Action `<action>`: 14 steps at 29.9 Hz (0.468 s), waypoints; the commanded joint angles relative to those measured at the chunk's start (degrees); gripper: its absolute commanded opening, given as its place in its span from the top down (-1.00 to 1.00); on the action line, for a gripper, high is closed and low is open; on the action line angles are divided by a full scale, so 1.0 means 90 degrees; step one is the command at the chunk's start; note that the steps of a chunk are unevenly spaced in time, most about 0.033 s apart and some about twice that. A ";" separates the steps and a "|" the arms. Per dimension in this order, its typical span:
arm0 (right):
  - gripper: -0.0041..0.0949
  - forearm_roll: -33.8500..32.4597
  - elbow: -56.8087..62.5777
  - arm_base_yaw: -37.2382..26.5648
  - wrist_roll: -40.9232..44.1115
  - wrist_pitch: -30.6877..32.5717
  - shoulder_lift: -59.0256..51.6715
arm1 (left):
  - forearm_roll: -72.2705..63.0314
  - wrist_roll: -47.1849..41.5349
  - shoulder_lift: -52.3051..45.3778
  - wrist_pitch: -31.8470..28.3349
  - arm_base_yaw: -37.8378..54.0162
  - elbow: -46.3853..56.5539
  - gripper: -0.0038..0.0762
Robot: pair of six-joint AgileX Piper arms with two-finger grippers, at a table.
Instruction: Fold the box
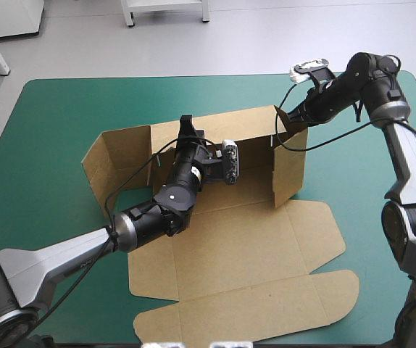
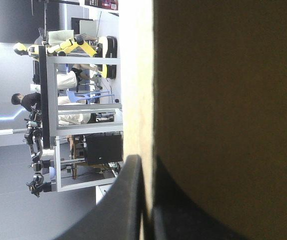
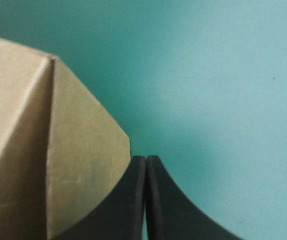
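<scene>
The box [image 1: 230, 239] is filling the middle of the table [image 1: 48, 123]; its raised back wall and two side walls are blocking any level pass across. The left gripper [image 1: 187, 125] is clamping the back wall's rim, its arm stretching over the box floor, and the right gripper [image 1: 286, 116], fingers pressed together, is crowding the far right corner. Bare teal-green cover [image 1: 157, 93] is lying open along the far and left edges.
</scene>
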 commanded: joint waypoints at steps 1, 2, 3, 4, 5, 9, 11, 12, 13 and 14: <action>0.95 0.0316 0.0324 0.0014 -0.0330 -0.0322 -0.0696 | -0.0060 -0.0109 -0.0247 0.0191 -0.0025 -0.0101 0.92; 0.95 0.0373 0.0551 0.0014 -0.0393 -0.0518 -0.0815 | -0.0060 -0.0122 -0.0247 0.0191 -0.0025 -0.0101 0.92; 0.95 0.0442 0.0801 0.0014 -0.0495 -0.0720 -0.0943 | -0.0060 -0.0122 -0.0247 0.0191 -0.0025 -0.0101 0.92; 0.95 0.0537 0.1019 0.0014 -0.0642 -0.0897 -0.1055 | -0.0060 -0.0122 -0.0247 0.0191 -0.0025 -0.0101 0.92; 0.95 0.0652 0.1300 0.0014 -0.0783 -0.1114 -0.1197 | -0.0060 -0.0122 -0.0247 0.0178 -0.0025 -0.0101 0.92; 0.95 0.1290 0.2502 0.0014 -0.1566 -0.1926 -0.1815 | -0.0060 -0.0122 -0.0247 0.0166 -0.0025 -0.0101 0.92; 0.95 0.1619 0.3027 0.0014 -0.1994 -0.2243 -0.2086 | -0.0060 -0.0122 -0.0247 0.0158 -0.0025 -0.0101 0.92; 0.95 0.1771 0.3303 0.0014 -0.2216 -0.2397 -0.2230 | -0.0060 -0.0122 -0.0247 0.0158 -0.0025 -0.0101 0.92; 0.95 0.1875 0.3513 0.0014 -0.2384 -0.2518 -0.2344 | -0.0060 -0.0122 -0.0247 0.0170 -0.0025 -0.0101 0.92; 0.95 0.1943 0.3765 0.0014 -0.2573 -0.2676 -0.2485 | -0.0060 -0.0122 -0.0247 0.0170 -0.0025 -0.0101 0.92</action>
